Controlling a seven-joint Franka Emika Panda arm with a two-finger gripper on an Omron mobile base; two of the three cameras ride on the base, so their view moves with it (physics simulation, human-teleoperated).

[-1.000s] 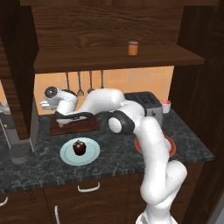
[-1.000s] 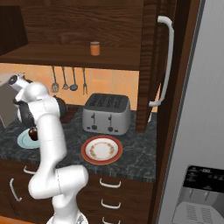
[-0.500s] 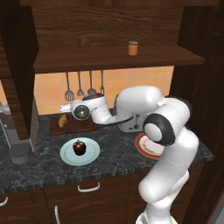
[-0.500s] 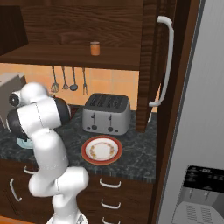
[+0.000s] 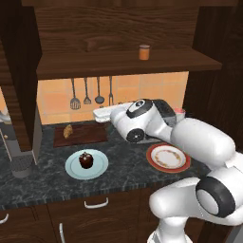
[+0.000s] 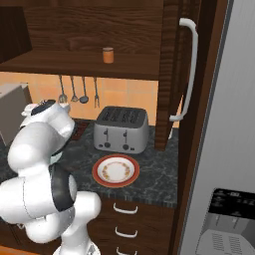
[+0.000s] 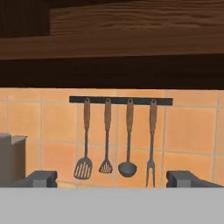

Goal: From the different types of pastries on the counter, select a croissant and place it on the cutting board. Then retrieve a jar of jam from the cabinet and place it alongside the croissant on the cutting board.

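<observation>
**2 hazards before the jam grab**

Nearest me, at 6 o'clock on the counter [image 5: 123, 168], the dark round item [image 5: 86, 160] sits on its blue plate [image 5: 100, 165]. I'd say the elbow could sweep it if I swing low. The croissant [image 5: 68, 131] lies on the cutting board [image 5: 88, 134] at 10 o'clock. My gripper [image 7: 112, 178] is empty, its jaws standing wide apart, facing the hanging utensils [image 7: 118, 142] under the shelf. Farthest, at 12 o'clock high, the jar of jam [image 5: 144, 51] stands on the cabinet [image 5: 118, 64] shelf. Rising too close risks clipping that thick shelf edge or toppling the jar.
</observation>
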